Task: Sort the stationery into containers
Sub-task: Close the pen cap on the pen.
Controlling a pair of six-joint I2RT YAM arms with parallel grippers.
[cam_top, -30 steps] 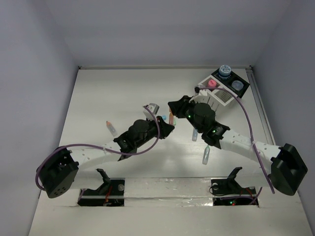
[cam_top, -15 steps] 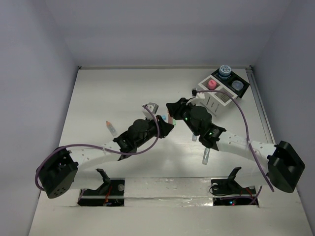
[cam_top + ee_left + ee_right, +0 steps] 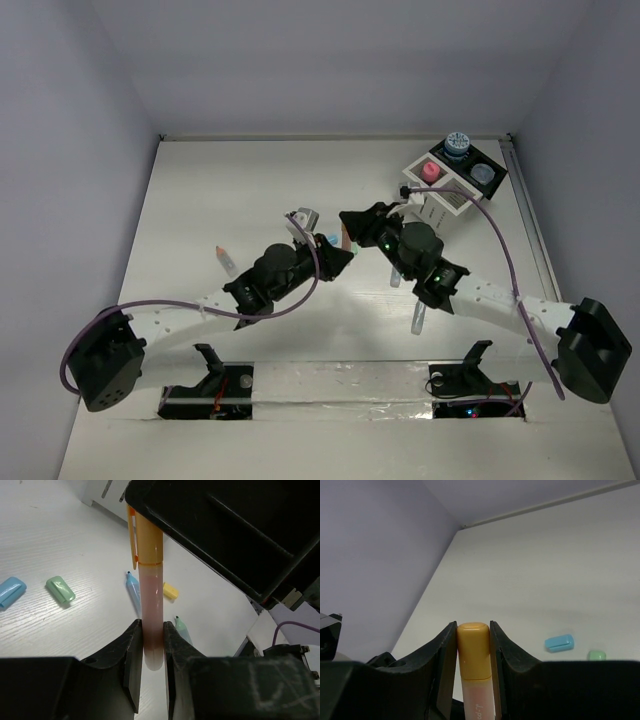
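An orange-capped highlighter (image 3: 150,570) with a pale pink barrel hangs above the table between both grippers. My left gripper (image 3: 152,640) is shut on the barrel's lower end. My right gripper (image 3: 473,635) is shut on the orange cap (image 3: 473,647). From above, the two grippers meet at mid-table around the highlighter (image 3: 345,241). The containers stand at the back right: a white slatted box (image 3: 447,200) joined to a black tray (image 3: 497,180). They hold a pink-capped bottle (image 3: 431,171), a blue-patterned pot (image 3: 458,145) and a grey cup (image 3: 484,173).
Loose on the table lie a blue cap (image 3: 11,591), a green cap (image 3: 60,588), a blue stick (image 3: 132,587), a small yellow piece (image 3: 170,591) and a green stick (image 3: 182,630). A red-tipped stick (image 3: 224,260) lies at the left and a pale stick (image 3: 418,318) near the right arm.
Both arms have shifted slightly; the left arm's elbow has swung down and to the left. Both grips on the highlighter are unchanged.
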